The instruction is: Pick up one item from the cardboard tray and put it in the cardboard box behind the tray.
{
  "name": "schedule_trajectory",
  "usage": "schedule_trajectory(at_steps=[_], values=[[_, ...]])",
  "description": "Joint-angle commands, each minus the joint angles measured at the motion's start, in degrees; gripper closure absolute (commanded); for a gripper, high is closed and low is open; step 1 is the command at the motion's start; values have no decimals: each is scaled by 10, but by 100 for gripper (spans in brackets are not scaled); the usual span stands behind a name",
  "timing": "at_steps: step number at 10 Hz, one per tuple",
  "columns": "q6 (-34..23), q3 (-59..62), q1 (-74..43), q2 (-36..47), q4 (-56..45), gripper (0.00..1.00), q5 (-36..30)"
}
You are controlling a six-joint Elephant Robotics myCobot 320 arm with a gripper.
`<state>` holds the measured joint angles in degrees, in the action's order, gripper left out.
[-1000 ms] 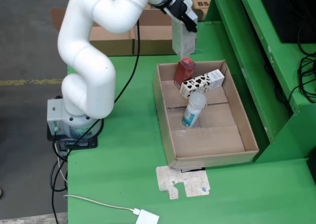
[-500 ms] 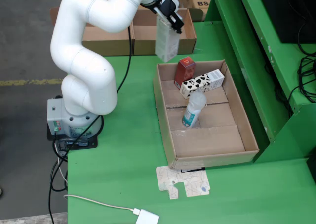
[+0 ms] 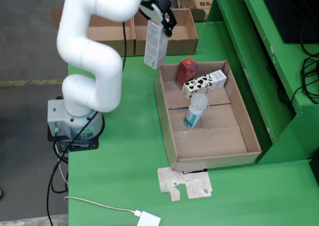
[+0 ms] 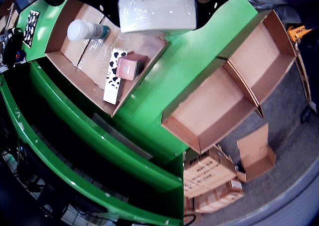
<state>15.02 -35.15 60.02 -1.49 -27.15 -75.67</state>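
My gripper (image 3: 160,17) is shut on the top of a tall white d'Alba carton (image 3: 155,45) and holds it in the air by the tray's far left corner, in front of the cardboard box (image 3: 172,37). The carton's end fills the top of the wrist view (image 4: 157,7). The cardboard tray (image 3: 209,141) holds a red box (image 3: 186,71), a cow-patterned box (image 3: 204,84) and a white bottle (image 3: 195,111). In the wrist view the tray (image 4: 65,21) is upper left and the empty box (image 4: 214,111) is at centre right.
A second open box (image 3: 107,34) stands left of the target box. A flat cardboard scrap (image 3: 185,183) and a white adapter with cable (image 3: 148,219) lie near the table's front. Green shelving (image 3: 269,61) rises on the right. The arm's base (image 3: 75,121) stands at the left.
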Motion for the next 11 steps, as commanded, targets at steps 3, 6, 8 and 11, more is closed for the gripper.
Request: schedule_trajectory(at_steps=[3, 6, 8, 11], values=[[-9, 352, 73, -204, -49, 100, 41], [-15, 351, 97, -211, 11, 100, 67], [-15, 352, 97, -211, 11, 100, 67], [-56, 352, 166, -193, 171, 100, 175]])
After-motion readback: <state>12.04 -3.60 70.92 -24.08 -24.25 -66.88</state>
